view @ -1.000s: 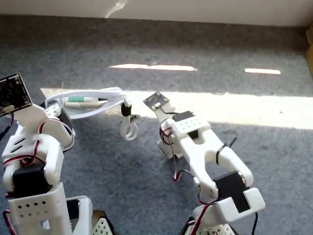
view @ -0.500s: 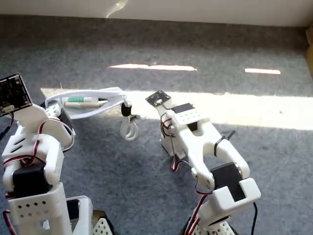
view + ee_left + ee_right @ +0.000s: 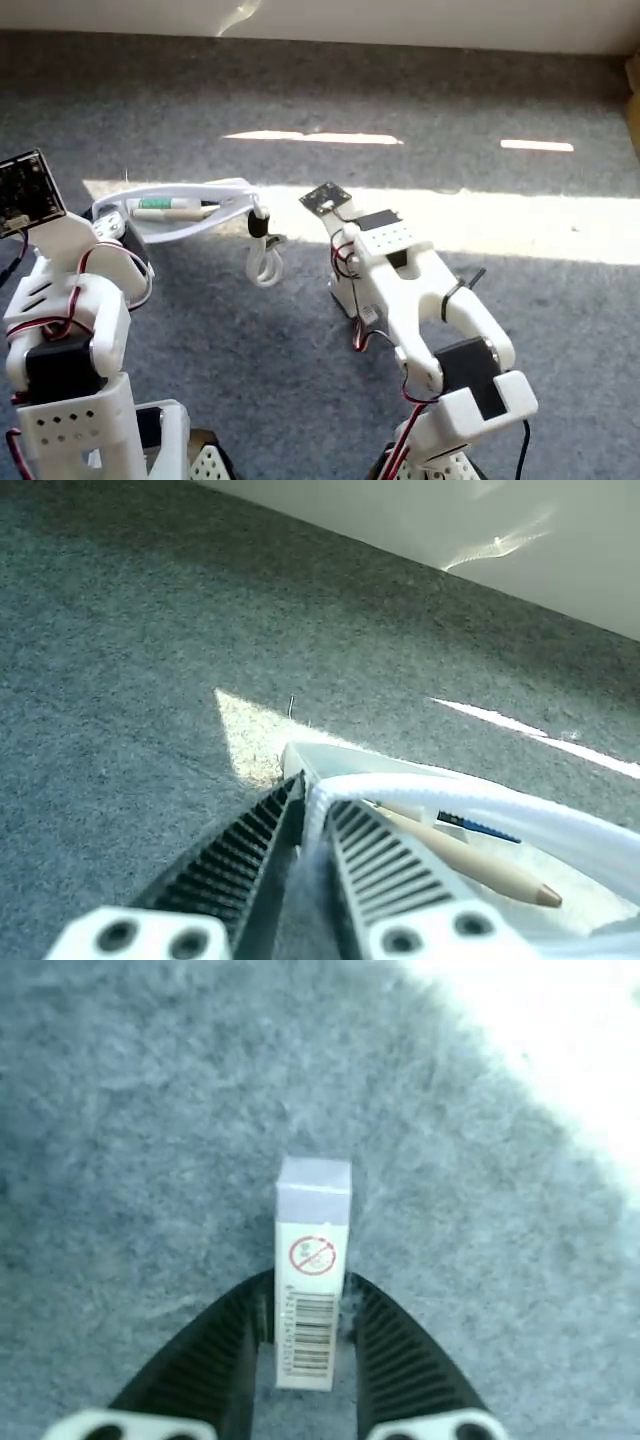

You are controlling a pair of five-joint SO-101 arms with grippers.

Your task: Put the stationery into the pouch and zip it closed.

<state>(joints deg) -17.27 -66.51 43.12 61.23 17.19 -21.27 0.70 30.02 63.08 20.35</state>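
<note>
Step in hand: picking up the last loose piece for loading.

Right pincer (image 3: 311,1295): jaws clamped on both long sides of the eraser (image 3: 313,1225). The eraser appears to rest on the grey carpet (image 3: 450,100), just beside the pouch's strap (image 3: 262,265). I cannot tell whether it is lifted.

Left pincer (image 3: 312,798): jaws together on the white rim at one end of the pouch (image 3: 215,205), holding it. The pouch is held up above the carpet, mouth apparently open, zip not yet run.

Next move (judgement): raise the eraser, carry it across over the strap to the pouch mouth and release it inside. The mouth looks narrow, so the eraser probably needs turning in line with the opening. The left hold should stay to keep the rim from sliding. After that the right pincer must find the zip pull, which I take to be at the strap end.

Count:
- pouch: 1
- eraser: 1, outside
- pencil (image 3: 470,860): 1, inside
- green-banded marker (image 3: 165,207): 1, inside
- blue-marked piece (image 3: 478,827): 1, inside, mostly hidden
- arms: 2
</note>
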